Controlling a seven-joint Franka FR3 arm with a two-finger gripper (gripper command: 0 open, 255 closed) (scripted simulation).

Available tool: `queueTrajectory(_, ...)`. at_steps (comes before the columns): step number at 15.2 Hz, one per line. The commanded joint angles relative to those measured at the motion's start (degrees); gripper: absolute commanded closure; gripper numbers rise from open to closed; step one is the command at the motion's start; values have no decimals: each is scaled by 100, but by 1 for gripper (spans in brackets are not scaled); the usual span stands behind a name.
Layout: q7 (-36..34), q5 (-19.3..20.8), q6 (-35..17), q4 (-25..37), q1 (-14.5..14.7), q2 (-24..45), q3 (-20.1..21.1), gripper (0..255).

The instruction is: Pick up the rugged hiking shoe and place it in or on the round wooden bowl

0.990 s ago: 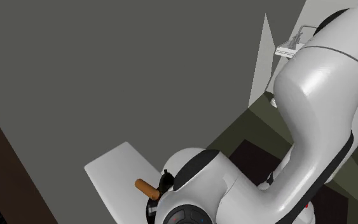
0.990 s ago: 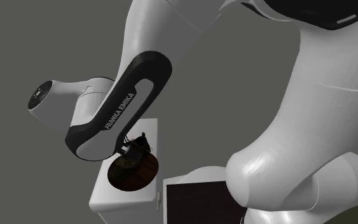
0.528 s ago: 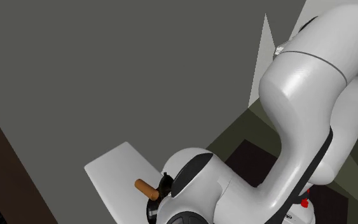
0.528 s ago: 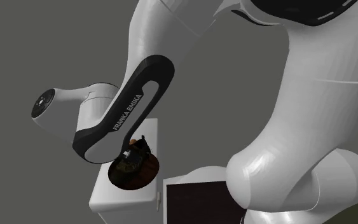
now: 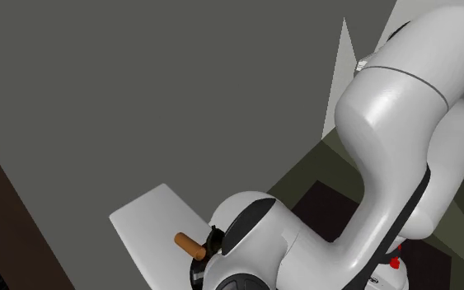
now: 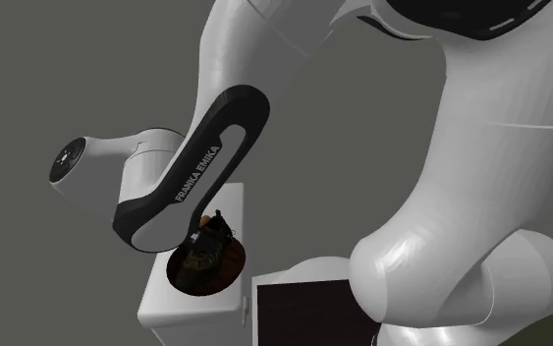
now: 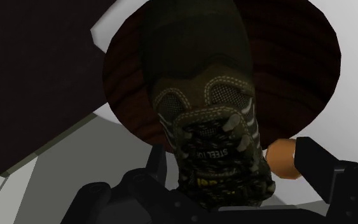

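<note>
A dark olive hiking shoe [image 7: 203, 95] with laces and pale stitching sits toe-out in the round dark wooden bowl [image 7: 292, 70]. My gripper [image 7: 238, 168] hangs over the shoe's ankle end and is open. The left finger [image 7: 157, 167] stands close by the collar. The right finger [image 7: 320, 168] is well off to the side and does not touch the shoe. In the second exterior view the shoe [image 6: 205, 244] rests in the bowl [image 6: 210, 278] under the black-and-white forearm, which hides the hand.
The bowl stands on a white table [image 5: 147, 218] whose near edge [image 6: 166, 300] drops off. An orange-brown cylinder [image 5: 188, 243] lies beside the bowl, close to the right finger [image 7: 280, 159]. A dark panel [image 6: 299, 310] sits below the arm.
Over the second the arm dipped, setting the shoe lower into the bowl, and the upper arm swung toward the shoulder view's left. Almost nothing moved in the last half second.
</note>
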State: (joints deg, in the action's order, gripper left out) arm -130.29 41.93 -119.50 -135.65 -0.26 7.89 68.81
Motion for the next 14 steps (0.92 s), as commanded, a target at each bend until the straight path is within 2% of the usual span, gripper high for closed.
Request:
queueTrajectory(1, 1, -1, -1, -1, -1, -1, 0, 0)
queueTrajectory(2, 1, 0, -1, 0, -1, 0, -1, 0)
queueTrajectory(6, 795, -1214, 188, 238, -179, -969, 436, 0)
queueTrajectory(14, 792, -1210, 190, 238, -145, -965, 402, 0)
